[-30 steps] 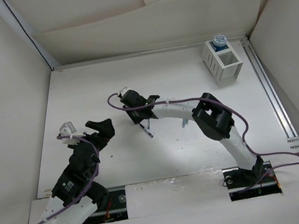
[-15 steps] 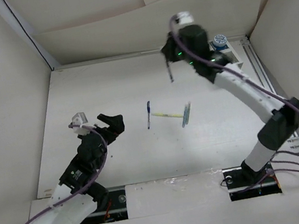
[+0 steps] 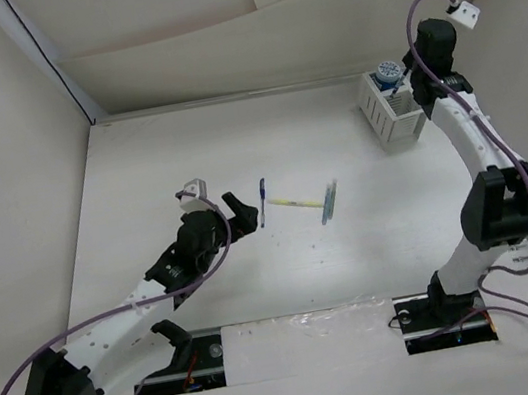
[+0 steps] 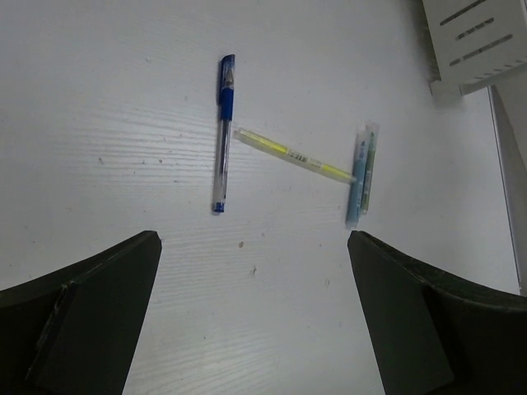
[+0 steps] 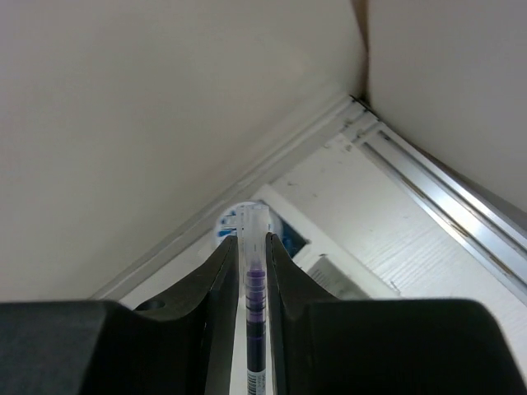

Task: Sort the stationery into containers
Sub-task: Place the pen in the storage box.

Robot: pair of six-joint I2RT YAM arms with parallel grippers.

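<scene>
While we look down on the white bench (image 3: 185,150), the slatted organizer box (image 3: 396,123) stands near its far right corner with a blue-and-white roll (image 3: 387,70) in the far compartment, and our right hand (image 5: 253,247) hangs over that box, pinched narrowly on a thin clear pen (image 5: 254,296) with purple ink. Our left hand (image 4: 254,243) hovers wide open and empty over mid-bench, near the dark blue pen (image 4: 222,132), from whose barrel the pale-yellow stick (image 4: 292,154) runs across to touch the light-blue stick (image 4: 359,177).
</scene>
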